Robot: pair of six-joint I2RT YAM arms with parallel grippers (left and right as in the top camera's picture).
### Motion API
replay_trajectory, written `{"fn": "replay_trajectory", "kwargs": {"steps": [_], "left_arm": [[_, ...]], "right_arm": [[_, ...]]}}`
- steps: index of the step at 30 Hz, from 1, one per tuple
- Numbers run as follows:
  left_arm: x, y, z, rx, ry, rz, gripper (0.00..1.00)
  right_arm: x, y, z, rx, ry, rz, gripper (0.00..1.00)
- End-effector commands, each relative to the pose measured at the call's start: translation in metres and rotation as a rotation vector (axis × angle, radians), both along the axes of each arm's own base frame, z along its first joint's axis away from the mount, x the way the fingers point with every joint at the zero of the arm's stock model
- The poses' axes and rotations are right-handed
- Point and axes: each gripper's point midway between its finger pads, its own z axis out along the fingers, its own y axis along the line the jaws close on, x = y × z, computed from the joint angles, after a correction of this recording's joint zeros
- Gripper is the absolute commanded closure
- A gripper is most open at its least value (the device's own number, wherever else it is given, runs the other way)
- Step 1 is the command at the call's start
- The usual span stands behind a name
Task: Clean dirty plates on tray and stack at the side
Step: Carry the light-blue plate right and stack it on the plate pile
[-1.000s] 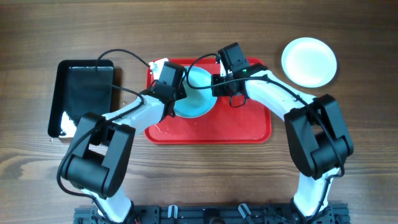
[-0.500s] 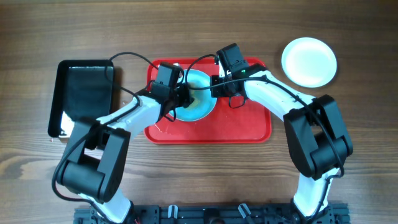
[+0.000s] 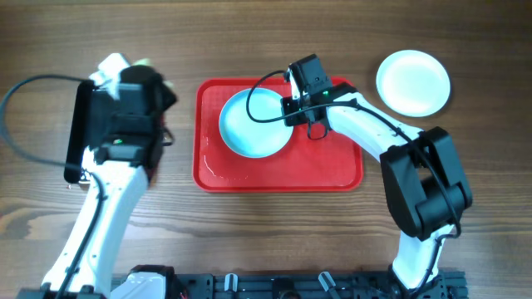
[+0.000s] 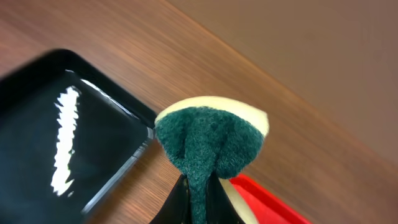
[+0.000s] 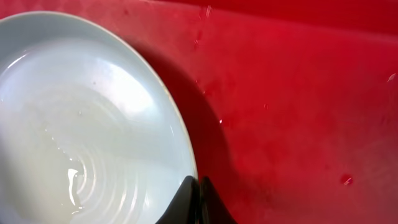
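1. Overhead: blue plate (image 3: 256, 123) lies in red tray (image 3: 332, 170), close to the far rim; tray's right half bare.
2. Right gripper (image 5: 198, 196) pinches the plate's right rim.
3. Left gripper (image 4: 198, 193) clamps green sponge (image 4: 210, 140) near black tray (image 3: 76, 141) corner.
4. Blue plate wet, glossy; white plate (image 3: 413, 82) on table, right of tray.

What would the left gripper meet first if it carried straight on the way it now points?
Likely bare wooden table just past the black tray, touched first by the sponge the left gripper holds; depth unclear.
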Motion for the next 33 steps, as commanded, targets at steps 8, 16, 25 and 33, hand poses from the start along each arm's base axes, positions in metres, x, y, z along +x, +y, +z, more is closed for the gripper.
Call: {"fn": "replay_trajectory", "kwargs": {"steps": [8, 16, 25, 33], "left_arm": [[-0.062, 0.144, -0.061, -0.085, 0.246, 0.385, 0.96], [-0.042, 0.151, -0.134, -0.100, 0.366, 0.385, 0.96], [-0.039, 0.152, -0.145, -0.100, 0.377, 0.385, 0.40], [-0.027, 0.140, -0.030, -0.105, 0.067, 0.318, 0.00]], "right_arm": [[0.001, 0.029, 0.252, -0.804, -0.897, 0.499, 0.96], [-0.012, 0.064, 0.291, -0.954, -1.071, 0.594, 0.96], [0.030, -0.031, 0.218, -0.388, -0.692, 0.147, 0.68], [0.059, -0.070, 0.077, -0.176, -0.339, 0.075, 0.55]]}}
